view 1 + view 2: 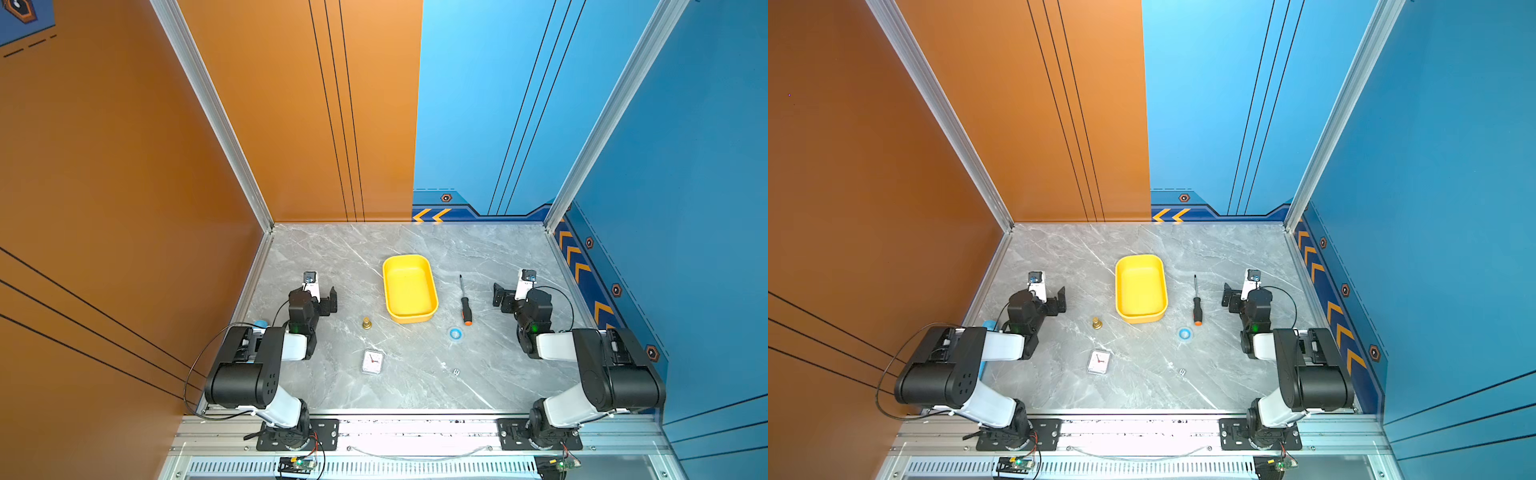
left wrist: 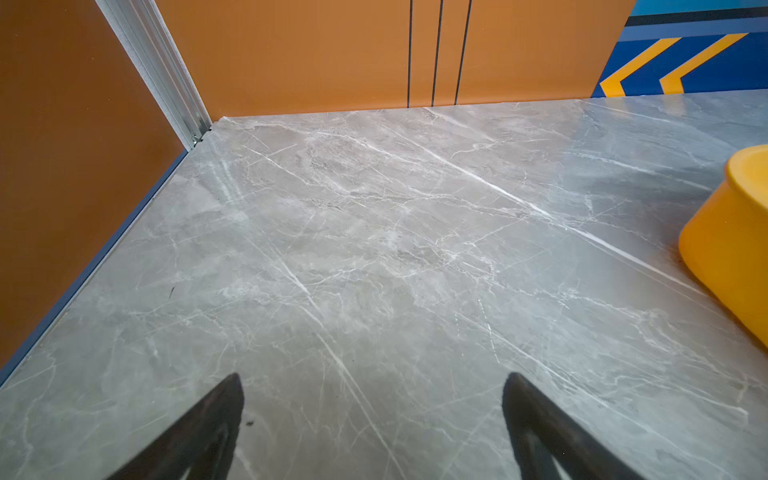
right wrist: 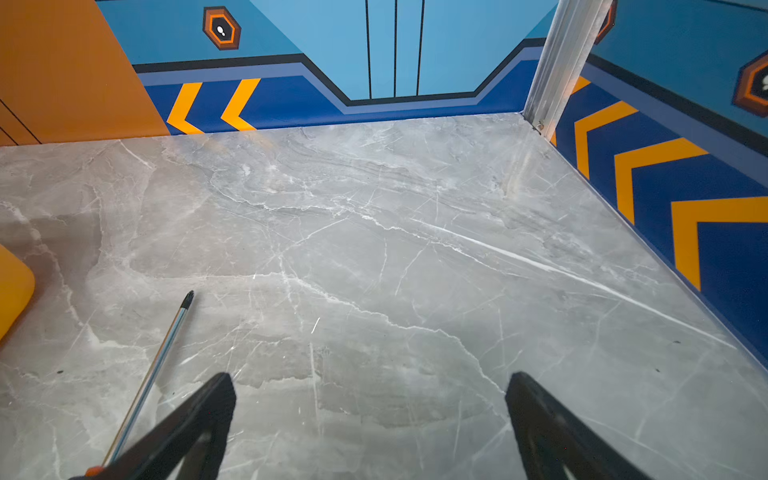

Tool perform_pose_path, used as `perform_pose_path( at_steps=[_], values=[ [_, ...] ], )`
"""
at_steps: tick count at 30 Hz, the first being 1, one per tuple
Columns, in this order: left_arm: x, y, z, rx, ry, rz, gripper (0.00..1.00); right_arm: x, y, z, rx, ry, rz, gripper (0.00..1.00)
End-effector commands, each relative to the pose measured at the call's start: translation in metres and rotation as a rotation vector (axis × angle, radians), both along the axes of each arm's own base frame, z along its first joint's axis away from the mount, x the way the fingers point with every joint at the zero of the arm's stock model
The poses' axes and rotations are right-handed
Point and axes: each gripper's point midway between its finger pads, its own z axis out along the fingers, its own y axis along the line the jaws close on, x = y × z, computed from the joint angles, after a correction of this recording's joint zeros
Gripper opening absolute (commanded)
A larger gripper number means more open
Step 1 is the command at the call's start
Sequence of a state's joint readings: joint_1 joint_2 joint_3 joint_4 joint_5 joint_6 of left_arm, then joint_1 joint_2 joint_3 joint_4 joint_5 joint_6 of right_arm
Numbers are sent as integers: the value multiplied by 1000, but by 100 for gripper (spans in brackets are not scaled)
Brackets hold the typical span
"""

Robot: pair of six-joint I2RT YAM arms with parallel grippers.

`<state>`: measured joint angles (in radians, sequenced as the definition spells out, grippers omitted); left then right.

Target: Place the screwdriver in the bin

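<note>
- The slim screwdriver (image 1: 464, 301), with a dark metal shaft and a black handle with an orange end, lies flat on the grey marbled worktop (image 1: 415, 395). It is just right of the shallow yellow plastic bin (image 1: 411, 318) and not touching it.
- The right pincer (image 3: 370, 380) stands wide with nothing between its fingers, close beside the screwdriver's shaft.
- The left pincer (image 2: 372, 380) is also wide and unloaded, left of the bin.
- A small white square clock (image 1: 372, 361) and a blue ring (image 1: 456, 333) lie nearer the front.
</note>
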<state>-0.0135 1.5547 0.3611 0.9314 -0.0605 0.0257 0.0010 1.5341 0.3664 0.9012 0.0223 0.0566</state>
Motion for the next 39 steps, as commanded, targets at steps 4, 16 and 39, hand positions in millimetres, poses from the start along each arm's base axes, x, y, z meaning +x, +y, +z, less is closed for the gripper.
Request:
perform_pose_path(
  at_steps=[4, 16, 39],
  values=[
    [4, 3, 2, -13, -5, 20, 98, 2, -1, 0, 1, -4, -9, 100],
    [4, 2, 2, -8, -6, 14, 98, 2, 0, 0, -8, -5, -12, 100],
    [-17, -55, 98, -145, -77, -199, 98, -32, 79, 33, 163, 465, 168, 100]
  ],
)
